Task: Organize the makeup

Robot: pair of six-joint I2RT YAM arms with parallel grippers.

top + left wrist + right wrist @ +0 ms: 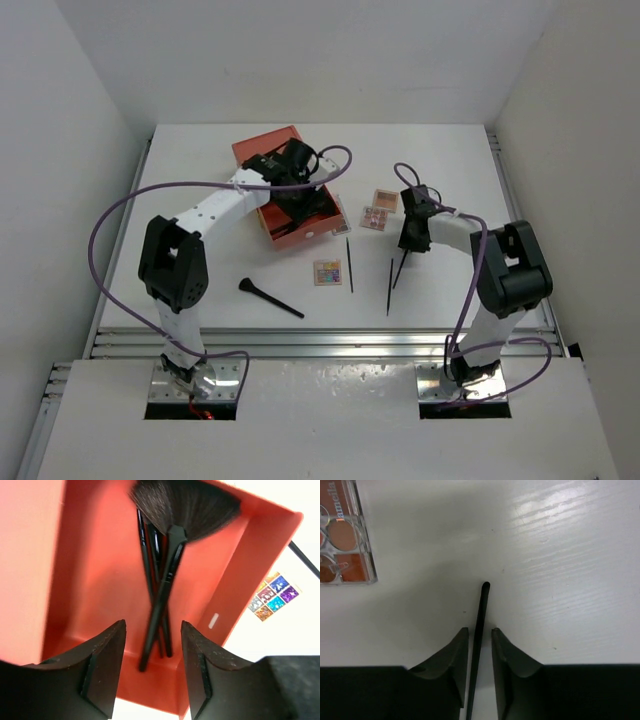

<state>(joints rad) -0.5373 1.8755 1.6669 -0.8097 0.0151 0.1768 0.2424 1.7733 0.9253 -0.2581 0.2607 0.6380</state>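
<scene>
Right wrist: thin black stick (481,605) lies between fingers (451,662) of right tool (480,631).

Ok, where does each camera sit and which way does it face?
Top: fixed above and behind, looking down on the table; left arm and right arm show.
Left wrist: on the left arm, looking past the left hand into the orange box at brushes.
Right wrist: on the right arm, looking down past the right hand at a thin stick.
Shared: top and left wrist both show the orange box.
</scene>
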